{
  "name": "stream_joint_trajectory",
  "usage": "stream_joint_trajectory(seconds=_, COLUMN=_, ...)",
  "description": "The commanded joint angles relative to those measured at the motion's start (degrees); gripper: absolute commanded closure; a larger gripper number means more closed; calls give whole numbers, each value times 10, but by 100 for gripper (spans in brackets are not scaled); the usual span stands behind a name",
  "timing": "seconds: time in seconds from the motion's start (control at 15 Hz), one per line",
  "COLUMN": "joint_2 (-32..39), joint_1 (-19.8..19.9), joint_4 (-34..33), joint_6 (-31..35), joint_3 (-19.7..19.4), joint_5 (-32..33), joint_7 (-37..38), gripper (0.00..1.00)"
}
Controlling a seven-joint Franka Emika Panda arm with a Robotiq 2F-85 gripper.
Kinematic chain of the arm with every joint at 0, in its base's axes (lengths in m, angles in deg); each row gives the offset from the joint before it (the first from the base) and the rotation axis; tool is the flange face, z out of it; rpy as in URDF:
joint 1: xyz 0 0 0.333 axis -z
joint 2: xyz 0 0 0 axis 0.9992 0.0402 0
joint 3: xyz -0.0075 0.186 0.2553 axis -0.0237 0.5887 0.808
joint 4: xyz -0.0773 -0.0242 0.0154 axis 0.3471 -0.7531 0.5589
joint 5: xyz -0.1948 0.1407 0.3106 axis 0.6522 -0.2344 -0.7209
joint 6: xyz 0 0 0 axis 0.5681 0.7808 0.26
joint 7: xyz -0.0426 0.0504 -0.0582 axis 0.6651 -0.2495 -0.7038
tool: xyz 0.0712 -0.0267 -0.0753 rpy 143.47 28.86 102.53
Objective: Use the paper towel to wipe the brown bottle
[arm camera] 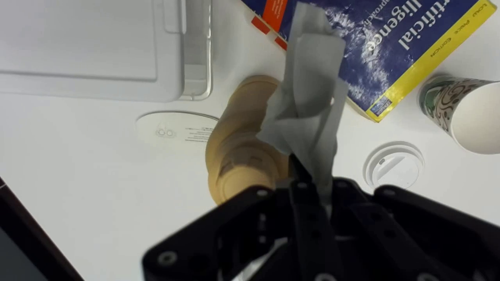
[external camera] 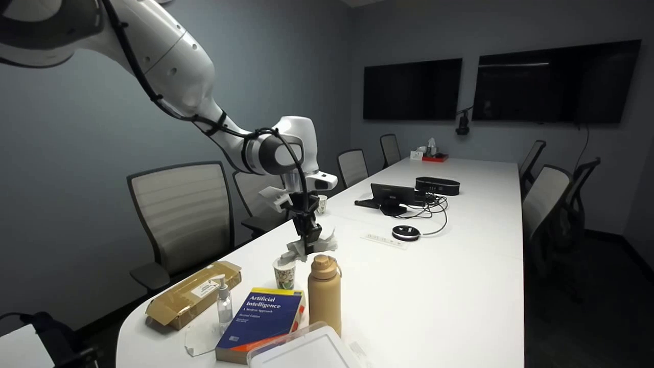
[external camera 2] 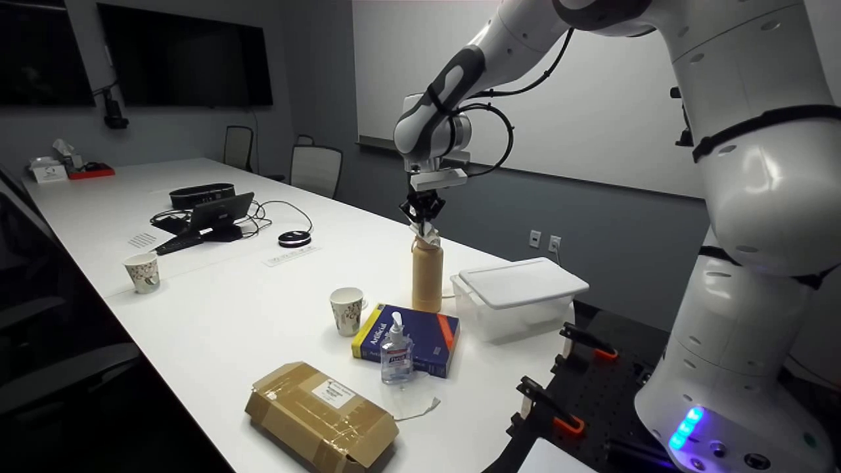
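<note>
Pinching the towel [arm camera: 312, 89] between pressed-in jaws, the claw [arm camera: 317, 185] hangs about level with the cap [external camera: 323, 262] of the bottle [external camera 2: 427, 279], so I take this for the wiping itself, or nearly. Whether towel touches bottle, I can't tell from here. I'd bring it down just beside the bottle's wall, on the side facing the cup [external camera 2: 346, 312], until the loose flap lies against it, then draw straight down and up with a light push. Let the towel do the rubbing; bare jaws would only knock. A shove up high could tip something so tall and slim, so I'd want the pressure lower, minding the book [external camera: 263, 317] and the tub [external camera 2: 525, 320], which likely leave little room near the base.

The bottle stands upright on the table [external camera: 434, 296], just beside the book, with the tub near. Its long axis runs vertical, cap up, and a carry loop [external camera: 339, 268] shows at the cap's right edge in an exterior view. In the wrist view it seems to lean, but that is only looking down on it: both exterior views show it straight.
</note>
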Motion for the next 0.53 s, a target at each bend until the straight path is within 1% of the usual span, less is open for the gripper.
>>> stream_joint_trajectory(seconds=0.0, joint_2=7, joint_1=-2, joint_4=4, joint_6=50, joint_3=-11, joint_5=6, joint_7=8, gripper=99)
stream_joint_trajectory(seconds=0.2, joint_2=11, joint_1=-5, joint_4=8, joint_6=96, joint_3=-22, joint_5=5, joint_7=16, gripper=99)
stream_joint_trajectory(seconds=0.47, joint_2=10, joint_1=-7, joint_4=15, joint_6=119, joint_3=-37, joint_5=8, joint_7=25, gripper=99)
